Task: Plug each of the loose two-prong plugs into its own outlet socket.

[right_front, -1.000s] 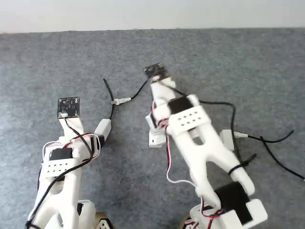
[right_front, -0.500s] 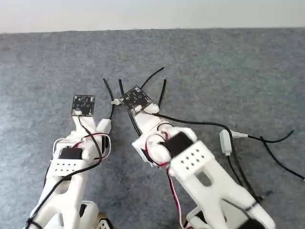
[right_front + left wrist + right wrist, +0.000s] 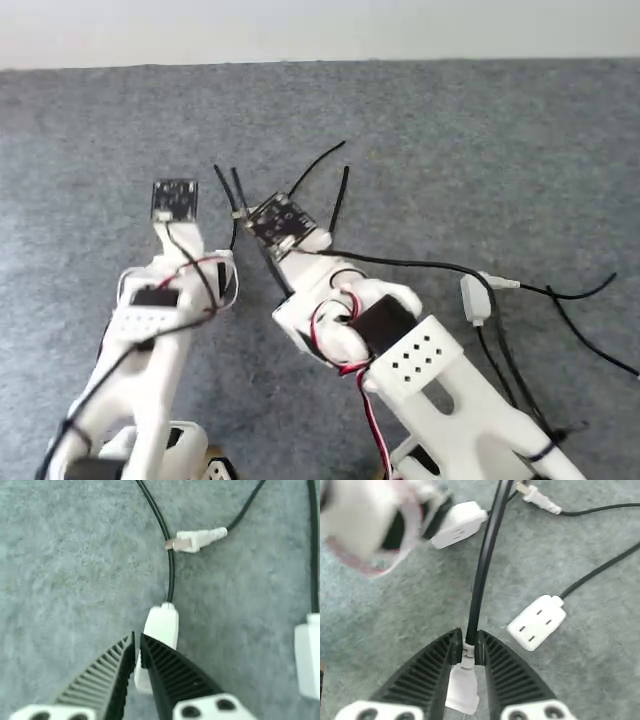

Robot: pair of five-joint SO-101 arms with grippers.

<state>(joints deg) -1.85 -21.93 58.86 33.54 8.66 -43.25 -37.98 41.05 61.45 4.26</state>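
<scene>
Grey carpet [image 3: 520, 130], white wall [image 3: 320, 30] behind.

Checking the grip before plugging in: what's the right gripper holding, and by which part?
The right gripper holds a white plug, pinched at its neck, where the black cord enters it.
</scene>
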